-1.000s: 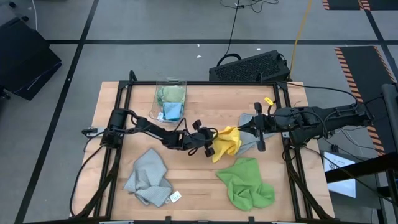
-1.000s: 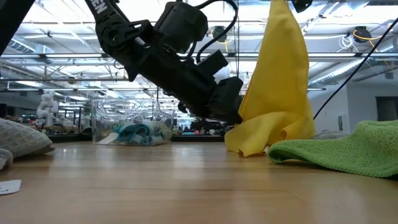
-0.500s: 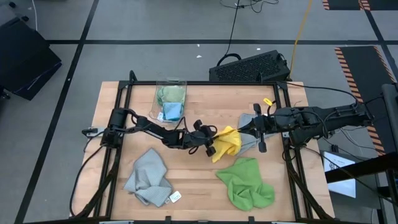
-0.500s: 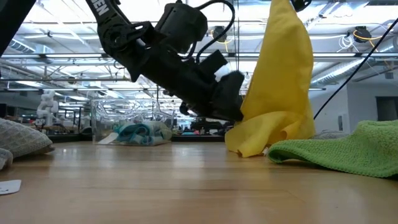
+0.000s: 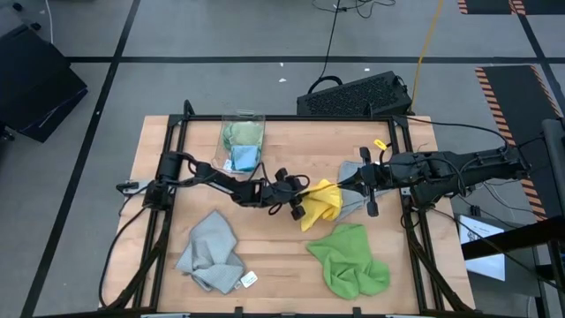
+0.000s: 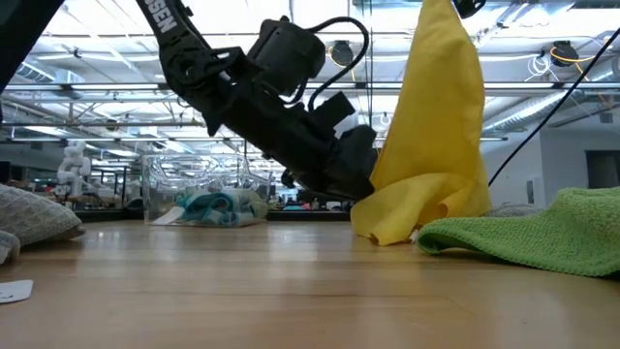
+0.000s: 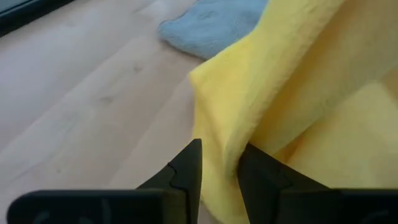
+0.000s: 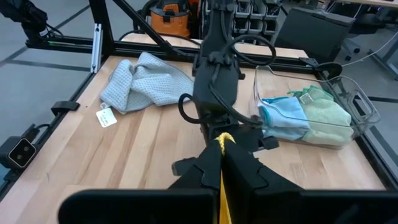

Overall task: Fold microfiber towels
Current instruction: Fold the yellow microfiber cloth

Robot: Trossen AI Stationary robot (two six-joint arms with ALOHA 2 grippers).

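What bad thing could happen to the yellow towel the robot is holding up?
The right gripper pinches only the top edge of the yellow towel, so it might slip out and drop. The left gripper is still part open around a thin fold lower down, which could pull free. The towel's bottom bunches on the table beside the bright green towel, so it might drag that one along.

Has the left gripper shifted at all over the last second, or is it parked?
Yes, slightly. In the low view the left gripper, part open around the yellow towel, has dipped a little; its wrist sits lower against the clear bin behind it.
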